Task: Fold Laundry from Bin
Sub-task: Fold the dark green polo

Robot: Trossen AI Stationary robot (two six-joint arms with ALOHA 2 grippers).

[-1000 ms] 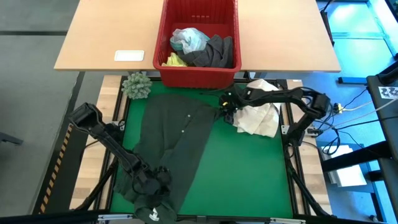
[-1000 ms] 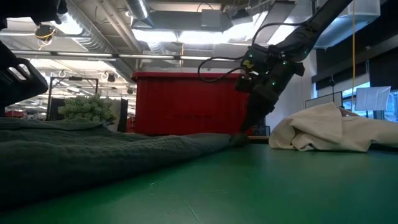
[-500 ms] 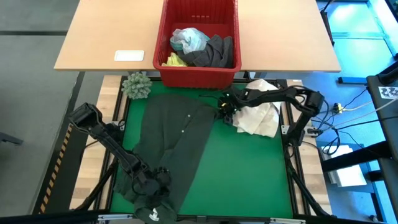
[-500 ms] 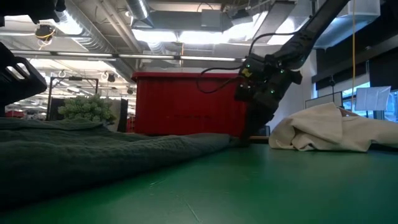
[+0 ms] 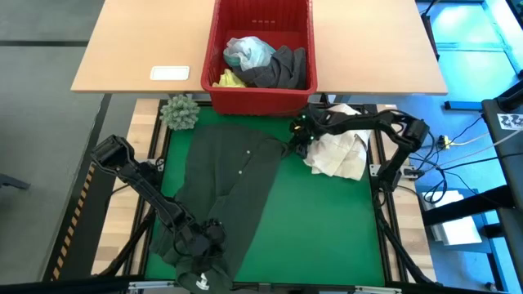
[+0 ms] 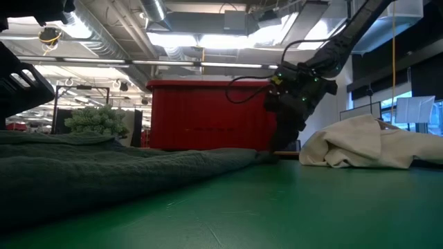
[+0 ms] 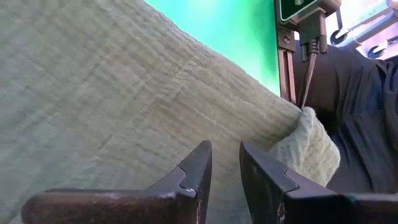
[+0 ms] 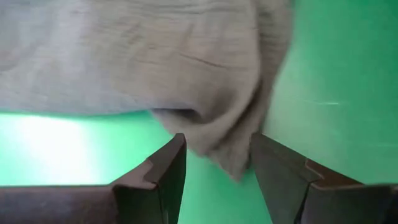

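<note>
Wrist views alone show left gripper (image 7: 225, 180) fingers nearly closed over dark shirt (image 5: 225, 188), right gripper (image 8: 214, 174) fingers apart around its corner on green surface (image 5: 327, 220).

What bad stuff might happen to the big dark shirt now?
1. The right gripper has only a thin corner of the dark shirt between its jaws, so it may slip out.
2. The white cloth lies right beside that gripper and might get dragged along.
3. The left gripper may bunch the near edge.
</note>
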